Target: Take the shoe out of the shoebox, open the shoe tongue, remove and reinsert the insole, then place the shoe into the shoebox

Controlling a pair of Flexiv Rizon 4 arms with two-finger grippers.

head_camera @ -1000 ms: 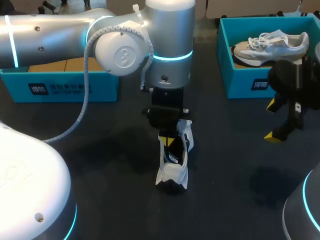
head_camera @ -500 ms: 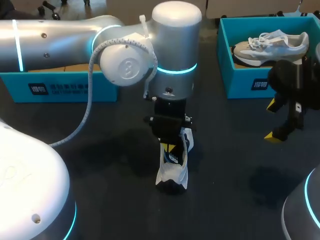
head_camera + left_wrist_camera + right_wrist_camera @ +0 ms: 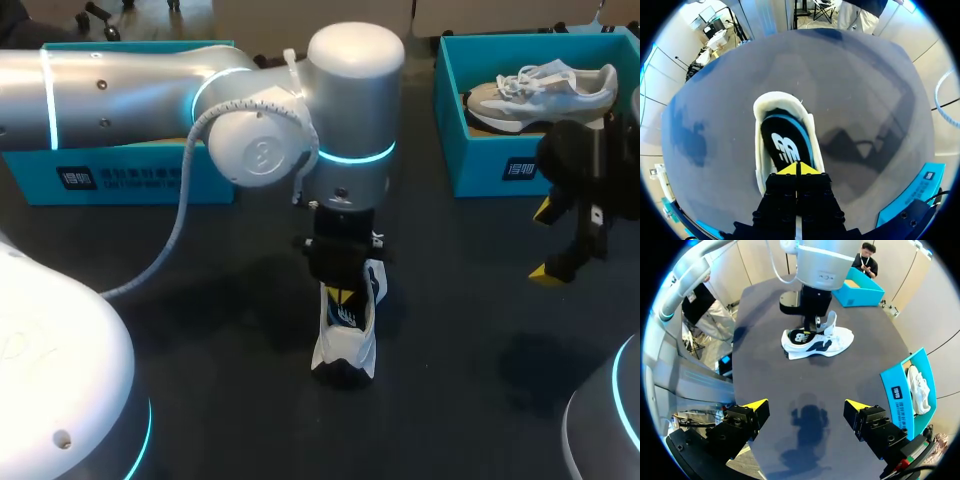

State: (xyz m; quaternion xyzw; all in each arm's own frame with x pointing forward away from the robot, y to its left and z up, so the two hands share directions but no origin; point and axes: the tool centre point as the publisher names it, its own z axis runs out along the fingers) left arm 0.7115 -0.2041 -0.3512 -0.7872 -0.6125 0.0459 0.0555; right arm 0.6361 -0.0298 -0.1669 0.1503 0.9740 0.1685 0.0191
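Near mid-table, shows a white sneaker on the dark table, well apart from the teal shoebox at the far right. Shows the left gripper pointing down inside the sneaker's opening, yellow tips pressed together against the black insole; cannot tell whether pinching it or only pressing on it. Shows the right gripper hanging near the table's right side, fingers spread wide, holding nothing. Looks like the insole step. Risks buckling or folding the insole if pushed off-line, leaving it bunched. Could also tip or drag the sneaker, with nothing bracing it.
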